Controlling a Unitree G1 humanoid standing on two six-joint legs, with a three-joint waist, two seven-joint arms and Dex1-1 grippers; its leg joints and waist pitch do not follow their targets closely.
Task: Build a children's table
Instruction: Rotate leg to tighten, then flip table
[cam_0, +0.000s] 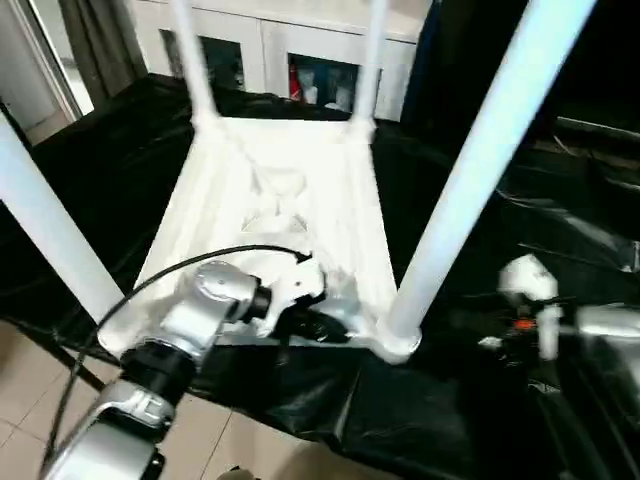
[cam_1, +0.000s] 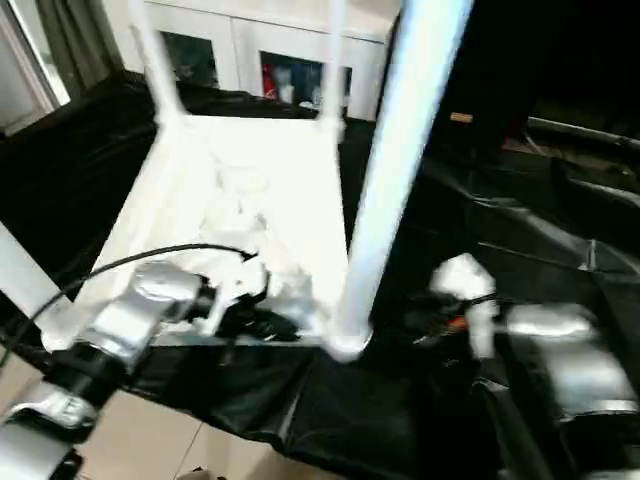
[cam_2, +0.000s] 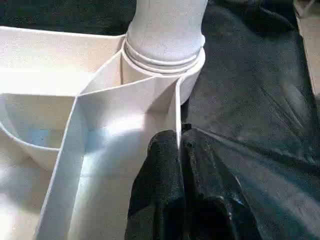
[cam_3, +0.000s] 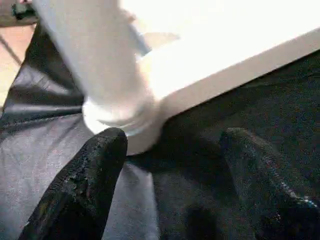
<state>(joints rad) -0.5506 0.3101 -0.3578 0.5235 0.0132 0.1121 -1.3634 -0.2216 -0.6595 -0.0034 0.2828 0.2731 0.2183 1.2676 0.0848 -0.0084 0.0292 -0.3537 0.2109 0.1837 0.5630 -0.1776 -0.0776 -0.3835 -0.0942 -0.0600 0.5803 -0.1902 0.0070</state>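
The children's table lies upside down on black cloth, its ribbed white top facing up. Legs stand in the corner sockets: near right, near left and two far ones. My left gripper is shut on the top's thin near rim, close beside the near-right socket. To the right of that leg's base, my right gripper stands open, its fingers just off the socket and holding nothing.
Black cloth covers the work surface, which ends at a front edge above a tiled floor. A white cabinet with glass doors stands behind. A black cable loops over my left forearm.
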